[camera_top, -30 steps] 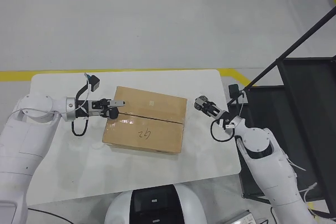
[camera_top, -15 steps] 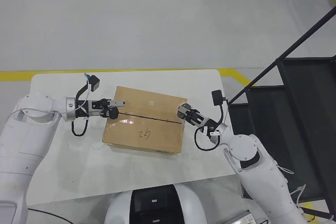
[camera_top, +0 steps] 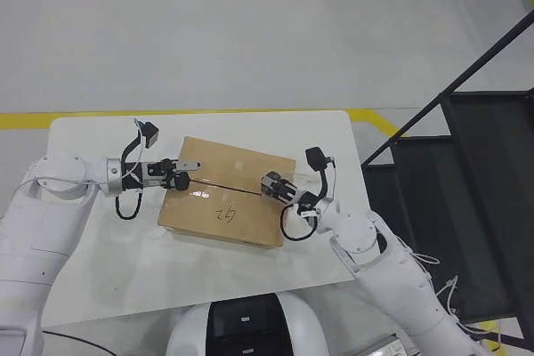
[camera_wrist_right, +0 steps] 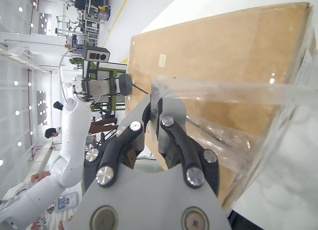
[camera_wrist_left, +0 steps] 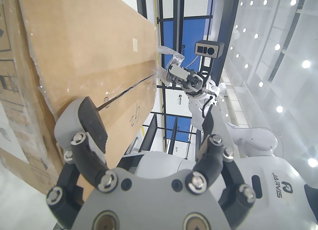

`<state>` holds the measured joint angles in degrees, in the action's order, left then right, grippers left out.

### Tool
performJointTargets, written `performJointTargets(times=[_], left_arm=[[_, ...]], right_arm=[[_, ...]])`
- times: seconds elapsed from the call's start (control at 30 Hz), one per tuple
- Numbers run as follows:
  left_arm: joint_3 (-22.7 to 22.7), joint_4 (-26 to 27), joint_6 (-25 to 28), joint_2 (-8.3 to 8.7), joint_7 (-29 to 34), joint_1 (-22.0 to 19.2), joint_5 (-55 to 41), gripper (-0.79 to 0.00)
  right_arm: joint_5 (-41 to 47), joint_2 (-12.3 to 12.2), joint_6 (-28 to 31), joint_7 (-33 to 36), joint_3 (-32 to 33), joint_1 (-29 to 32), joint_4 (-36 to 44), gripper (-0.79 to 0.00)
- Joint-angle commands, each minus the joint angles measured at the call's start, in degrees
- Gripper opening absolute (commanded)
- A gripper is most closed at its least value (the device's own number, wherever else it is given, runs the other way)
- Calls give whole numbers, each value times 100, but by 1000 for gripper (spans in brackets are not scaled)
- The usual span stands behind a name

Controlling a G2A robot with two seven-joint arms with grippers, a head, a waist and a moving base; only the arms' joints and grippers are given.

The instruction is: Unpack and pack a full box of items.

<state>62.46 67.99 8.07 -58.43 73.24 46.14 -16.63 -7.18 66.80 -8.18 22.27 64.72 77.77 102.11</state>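
A closed cardboard box (camera_top: 222, 191) lies mid-table, its top seam (camera_wrist_left: 124, 89) split along the middle. My left gripper (camera_top: 185, 169) is open at the box's left end; one pad (camera_wrist_left: 92, 119) rests on the top edge beside the seam, the other finger (camera_wrist_left: 213, 126) hangs free. My right gripper (camera_top: 271, 182) is over the right part of the box top, shut on a strip of clear tape (camera_wrist_right: 223, 92) that stretches back to the box's right end. From the right wrist, the box (camera_wrist_right: 223, 49) lies just beyond the gripper (camera_wrist_right: 155, 106).
The white table (camera_top: 98, 267) has bare room in front of and to the left of the box. A black metal rack (camera_top: 463, 169) stands close to the table's right edge.
My right gripper has moved left from beside the box's right end onto its top, drawing the tape along. The box has shifted and turned slightly left. The left arm has held still.
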Motion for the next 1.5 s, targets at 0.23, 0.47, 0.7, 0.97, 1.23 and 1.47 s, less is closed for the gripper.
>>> performJointTargets(times=[0.23, 0.47, 0.7, 0.97, 1.23, 1.47], left_arm=[[-26, -23, -2, -3, 9, -50, -10, 0], [5, -11, 21, 7, -28, -46, -40, 0], [77, 64, 84, 24, 4, 3, -186, 0], [354, 235, 284, 79, -111, 139, -427, 0], [884, 358, 432, 191, -728, 414, -375, 0], [877, 402, -64, 245, -1501, 614, 619, 0]], right_arm=[[-476, 58, -142, -114, -294, -154, -129, -785], [-710, 106, -195, -95, -490, -269, -217, -785], [-825, 147, -189, -47, -603, -353, -229, 0], [-1016, 134, 17, 238, -586, -328, 85, 0], [-1189, 167, -36, 440, -694, -496, 53, 0], [-1231, 194, -65, 728, -830, -557, 164, 0]])
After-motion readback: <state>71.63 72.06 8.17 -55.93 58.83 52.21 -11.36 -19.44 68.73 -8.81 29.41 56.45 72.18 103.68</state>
